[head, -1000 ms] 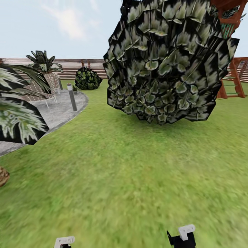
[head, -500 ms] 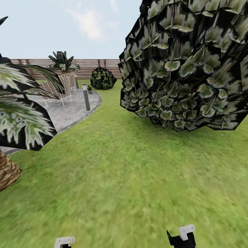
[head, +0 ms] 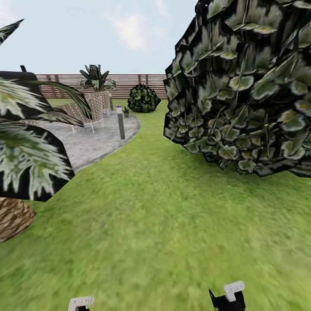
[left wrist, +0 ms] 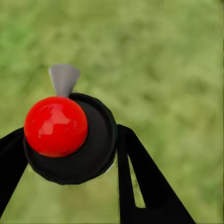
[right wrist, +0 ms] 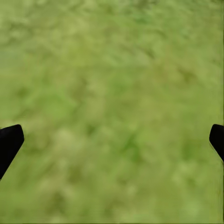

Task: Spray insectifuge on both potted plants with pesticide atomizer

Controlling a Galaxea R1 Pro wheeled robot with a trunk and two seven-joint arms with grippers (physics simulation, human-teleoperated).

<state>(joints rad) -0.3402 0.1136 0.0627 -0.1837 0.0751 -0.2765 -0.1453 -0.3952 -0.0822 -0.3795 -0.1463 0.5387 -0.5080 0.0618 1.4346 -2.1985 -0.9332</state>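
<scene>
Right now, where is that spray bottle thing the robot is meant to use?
The atomizer is in the left gripper: the left wrist view shows its red ball top and black round body between the black fingers, with lawn beneath.

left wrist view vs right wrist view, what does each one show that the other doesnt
Left wrist: the left end effector is shut on the pesticide atomizer, seen from above with its red ball top, black round body and grey nozzle. Right wrist: the right end effector is open, its fingertips far apart with nothing between them. Both look down on blurred green lawn.
</scene>
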